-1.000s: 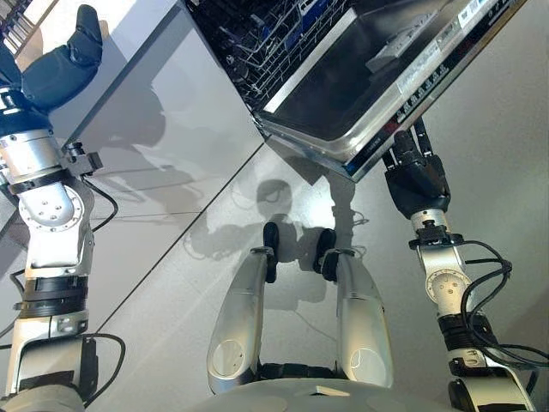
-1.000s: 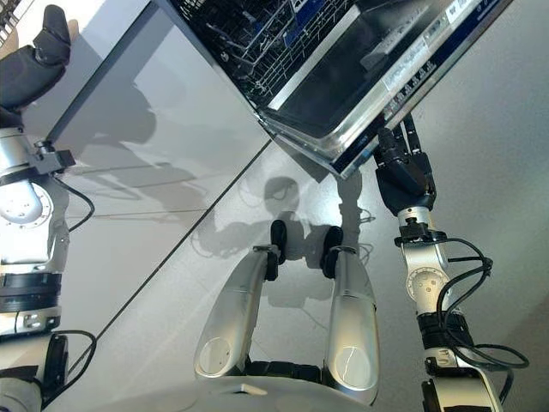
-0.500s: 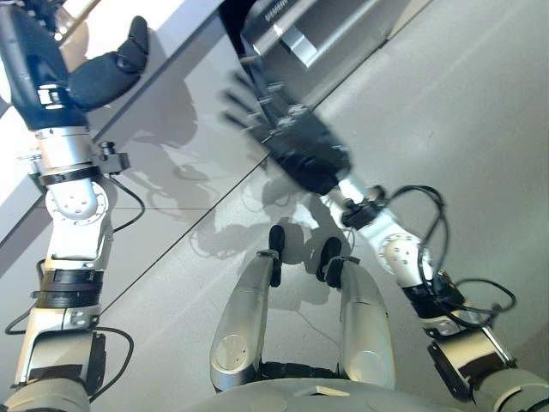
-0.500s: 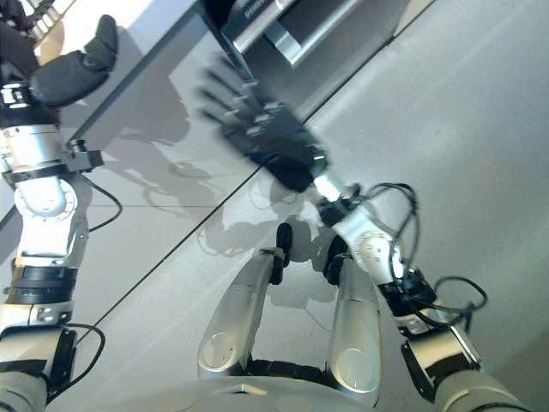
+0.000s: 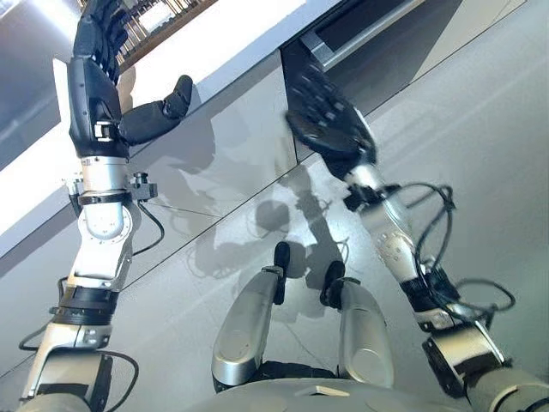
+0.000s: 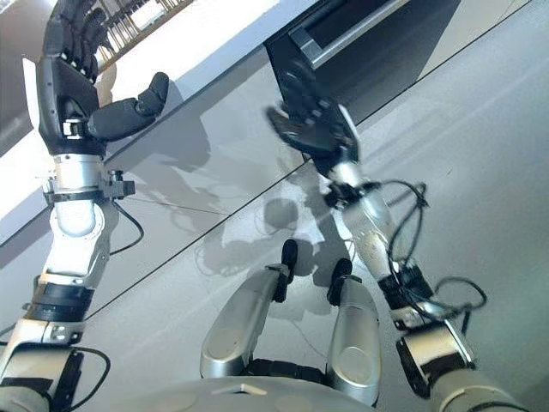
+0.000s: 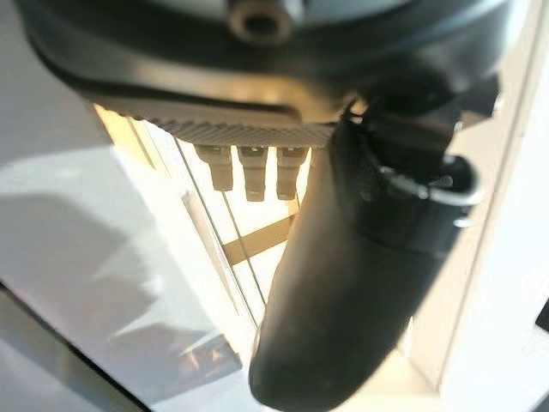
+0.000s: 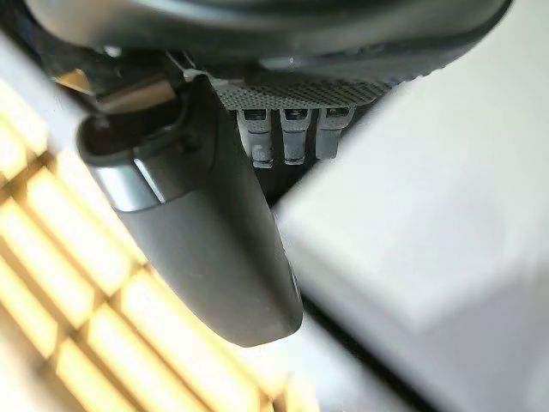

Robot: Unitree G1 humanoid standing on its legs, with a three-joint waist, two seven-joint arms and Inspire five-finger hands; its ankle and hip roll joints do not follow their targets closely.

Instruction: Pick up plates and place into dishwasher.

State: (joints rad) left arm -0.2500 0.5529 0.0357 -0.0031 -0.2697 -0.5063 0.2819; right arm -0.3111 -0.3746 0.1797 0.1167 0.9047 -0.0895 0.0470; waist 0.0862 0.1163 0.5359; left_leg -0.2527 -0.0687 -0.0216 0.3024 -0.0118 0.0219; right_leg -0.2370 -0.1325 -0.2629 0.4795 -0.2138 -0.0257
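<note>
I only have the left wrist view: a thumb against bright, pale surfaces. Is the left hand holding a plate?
Observer: No. The left hand is raised and open, fingers straight, thumb out, with nothing in it.
Operator: And the right hand?
Observer: The right hand is open too, fingers spread, raised in front of the dishwasher.
Operator: Is its door down?
Observer: It looks shut: a silver handle bar runs across the upright dark front.
</note>
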